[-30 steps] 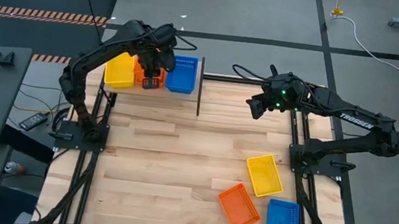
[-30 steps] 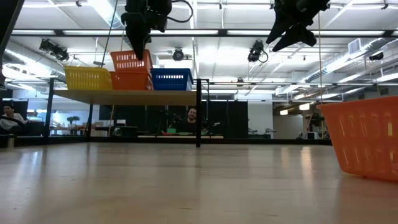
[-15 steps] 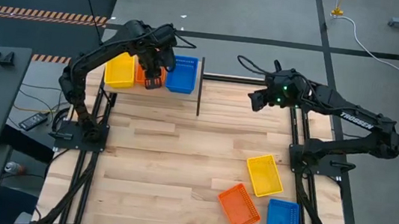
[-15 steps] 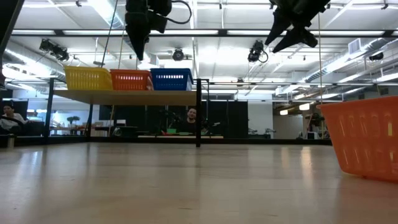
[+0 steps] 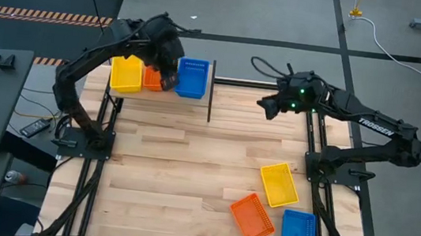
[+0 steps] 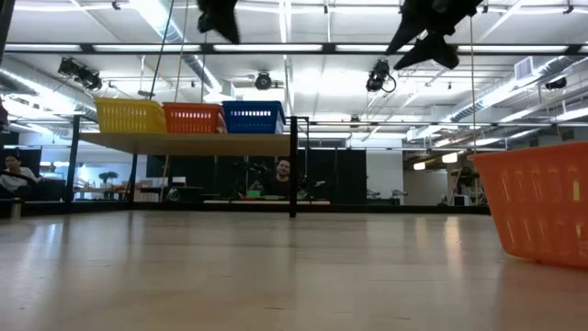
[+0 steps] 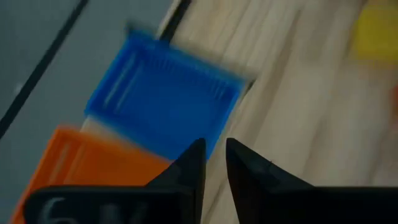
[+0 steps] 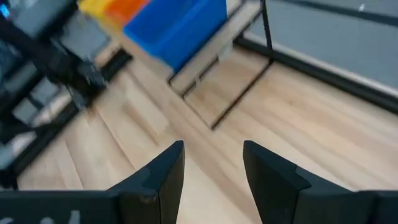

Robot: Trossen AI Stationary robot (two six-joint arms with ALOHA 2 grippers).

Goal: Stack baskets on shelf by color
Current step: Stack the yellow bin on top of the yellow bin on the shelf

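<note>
Baskets (image 5: 278,183) lie loose on the table nearest the right gripper (image 5: 266,105), empty, jaws apart; the left gripper (image 5: 168,81), nearly closed and empty, hovers over the shelf (image 6: 184,143).

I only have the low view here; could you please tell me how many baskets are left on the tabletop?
Observer: Three. In the high view a yellow basket, an orange basket and a blue basket lie near the right arm's base.
Operator: Thank you. Is the left gripper carrying anything?
Observer: No. The left wrist view shows the left gripper with its fingers nearly together and nothing between them, above the blue basket on the shelf.
Operator: And the right one, please?
Observer: The right gripper is open and empty, hanging over bare tabletop beside the shelf.
</note>
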